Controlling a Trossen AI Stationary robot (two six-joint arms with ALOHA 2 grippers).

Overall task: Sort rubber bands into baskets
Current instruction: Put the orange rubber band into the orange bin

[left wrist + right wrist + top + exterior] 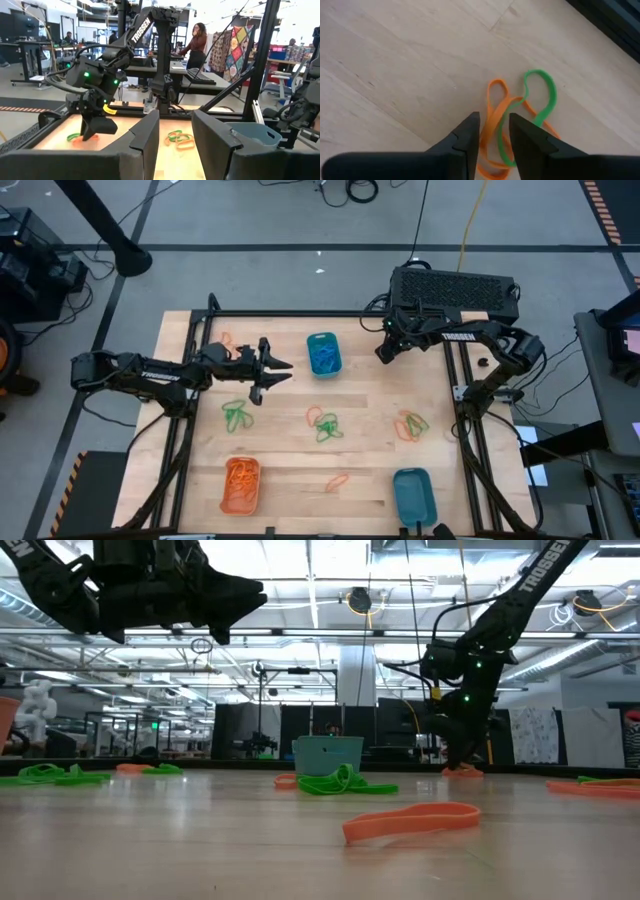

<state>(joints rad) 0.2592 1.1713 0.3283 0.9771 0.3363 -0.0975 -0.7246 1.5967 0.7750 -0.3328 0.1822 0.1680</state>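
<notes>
We see the right gripper (494, 137) low over the pale wood-grain table (395, 60), its dark wedge-shaped fingers narrowly apart, straddling a thin orange band (496, 117) tangled with a green loop (540, 95). Beyond the left gripper (272, 372), fingers apart and empty, a teal basket (323, 354) holds blue bands.

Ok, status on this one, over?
Right gripper down at table, fingers open astride orange band. Green band crosses it, may come along. Left gripper open, raised near blue basket.
</notes>
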